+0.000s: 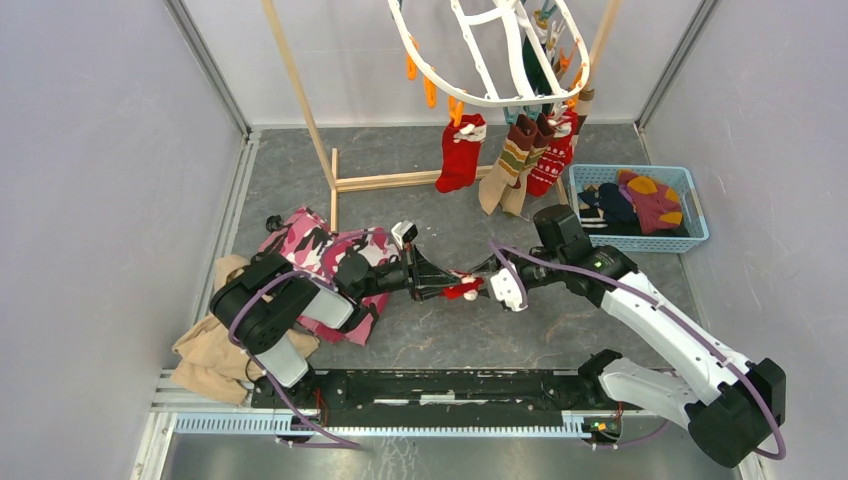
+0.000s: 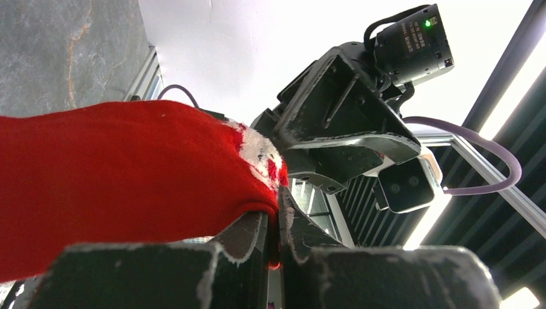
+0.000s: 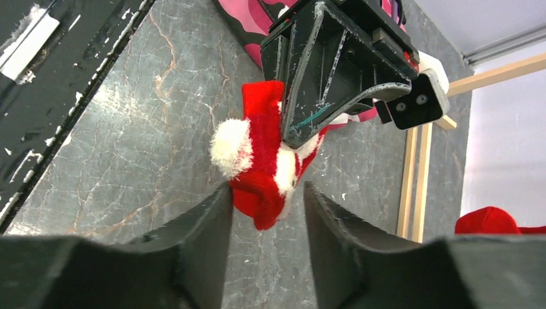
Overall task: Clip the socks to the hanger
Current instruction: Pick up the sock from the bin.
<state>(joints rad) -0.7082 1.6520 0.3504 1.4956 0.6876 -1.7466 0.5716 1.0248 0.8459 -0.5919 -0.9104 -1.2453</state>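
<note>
Right wrist view: left gripper (image 3: 291,135) clamped on red sock (image 3: 261,174), held it above table (image 3: 129,161), well apart from hanger (image 1: 490,101); right gripper (image 3: 265,191) stood open, straddling sock end, probably for handover.

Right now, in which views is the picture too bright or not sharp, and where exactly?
Left wrist view: the background above is burnt out to white, and the red sock, close to the lens, looks soft. Right wrist view: the near fingers are dark and blurred, while the sock and the table are sharp. Top external view: even light, soft shadows, no glare.
</note>
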